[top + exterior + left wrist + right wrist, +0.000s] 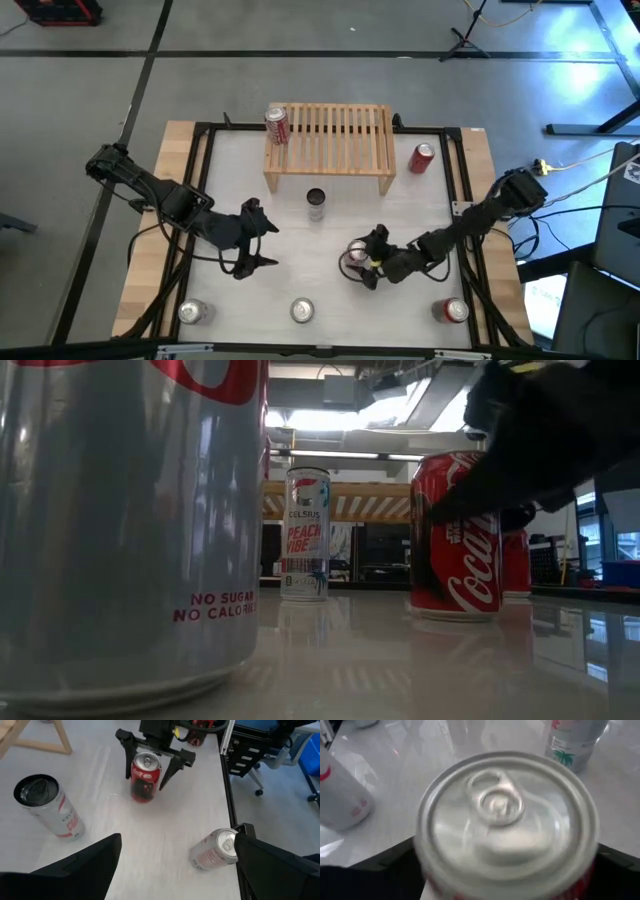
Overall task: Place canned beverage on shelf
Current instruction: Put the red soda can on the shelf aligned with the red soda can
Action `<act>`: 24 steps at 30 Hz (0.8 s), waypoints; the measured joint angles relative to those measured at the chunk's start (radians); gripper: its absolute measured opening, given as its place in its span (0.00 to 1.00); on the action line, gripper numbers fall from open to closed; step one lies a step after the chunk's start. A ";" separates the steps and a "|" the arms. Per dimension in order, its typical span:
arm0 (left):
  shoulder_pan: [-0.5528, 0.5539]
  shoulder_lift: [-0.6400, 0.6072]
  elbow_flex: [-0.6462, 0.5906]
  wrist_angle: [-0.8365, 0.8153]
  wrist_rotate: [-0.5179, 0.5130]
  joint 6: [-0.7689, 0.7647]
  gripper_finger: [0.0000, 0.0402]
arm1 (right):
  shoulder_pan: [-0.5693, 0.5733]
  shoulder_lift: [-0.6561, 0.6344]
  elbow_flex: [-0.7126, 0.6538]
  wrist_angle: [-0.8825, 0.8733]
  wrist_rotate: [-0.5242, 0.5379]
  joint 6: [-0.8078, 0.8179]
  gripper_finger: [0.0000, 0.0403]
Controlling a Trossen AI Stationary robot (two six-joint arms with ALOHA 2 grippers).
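A red Coca-Cola can (356, 257) stands upright on the white table, right of centre, and also shows in the left wrist view (145, 775) and the low view (470, 575). My right gripper (360, 260) is closing on it. My left gripper (268, 245) is open and empty left of centre. The light-wood shelf (335, 140) stands at the far middle of the table. Another red can (277, 125) stands on the left end of its slatted top. My right gripper has the can's side wall (135, 770) between its two fingers, one on each side, just below the rim. The fingers (170, 770) come slanting down from the table's right side. The can stands upright with its base on the table.
A slim white Celsius can (316, 204) stands in front of the shelf, and a red can (423, 158) stands right of it. Three more cans stand along the near edge (192, 312), (302, 311), (455, 311). A black frame (455, 200) borders the table.
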 joint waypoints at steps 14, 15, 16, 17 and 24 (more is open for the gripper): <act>0.017 -0.018 0.134 -0.102 -0.072 -0.029 0.89 | -0.077 -0.068 0.357 -0.449 -0.134 -0.072 0.69; 0.020 -0.027 0.152 -0.117 -0.091 -0.029 0.88 | -0.093 -0.076 0.402 -0.477 -0.134 -0.099 0.69; 0.025 -0.037 0.167 -0.136 -0.110 -0.029 0.88 | -0.111 -0.081 0.446 -0.496 -0.138 -0.129 0.69; 0.029 -0.048 0.180 -0.158 -0.127 -0.029 0.87 | -0.134 -0.084 0.491 -0.508 -0.154 -0.158 0.69; 0.058 -0.166 0.206 -0.230 -0.157 -0.012 0.83 | -0.322 -0.066 0.728 -0.577 -0.259 -0.300 0.69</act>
